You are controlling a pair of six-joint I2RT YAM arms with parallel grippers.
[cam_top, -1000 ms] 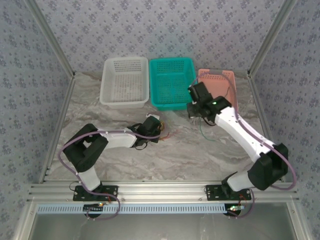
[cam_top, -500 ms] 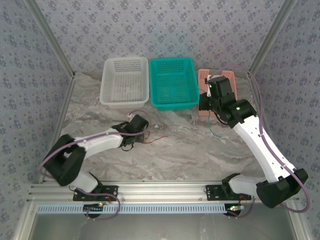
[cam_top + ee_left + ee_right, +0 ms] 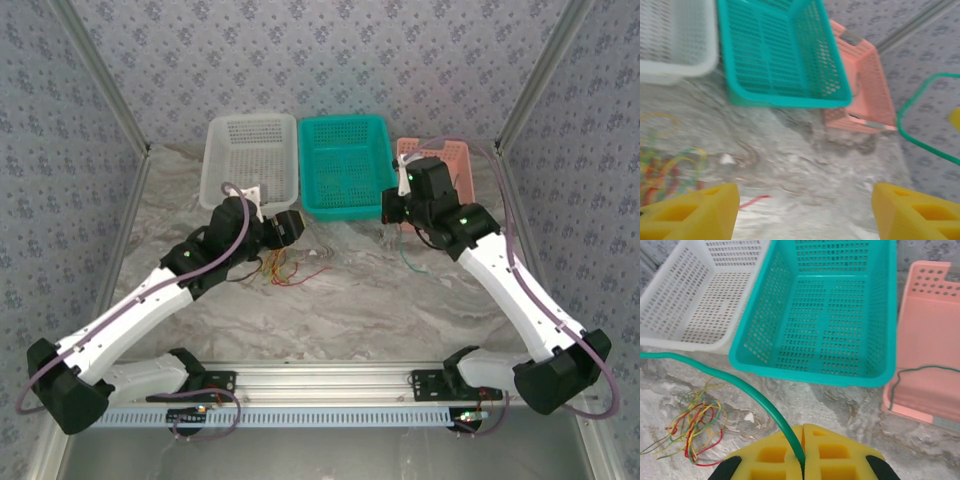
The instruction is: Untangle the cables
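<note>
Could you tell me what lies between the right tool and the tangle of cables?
In the right wrist view, bare table with one small white scrap; the green cable clamped in the right tool arcs over it.

Smooth white links and bulky black joints make up the left arm [image 3: 135,310] and the right arm [image 3: 515,295], and each ends in a boxy black wrist head. A thick purple-grey cable [image 3: 505,200] runs along each arm. A small green light [image 3: 465,212] glows on a black joint of the right arm, toward 2 o'clock in the top view. The black left base [image 3: 195,382] sits at 7 o'clock and the right base [image 3: 447,382] at 5, both with thin wiring. The left gripper [image 3: 802,212] and right gripper [image 3: 803,452] have bright yellow fingers [image 3: 690,210] with rectangular hollows moulded in. Black housing [image 3: 731,468] shows at 7 and 5 o'clock in the right wrist view.
</note>
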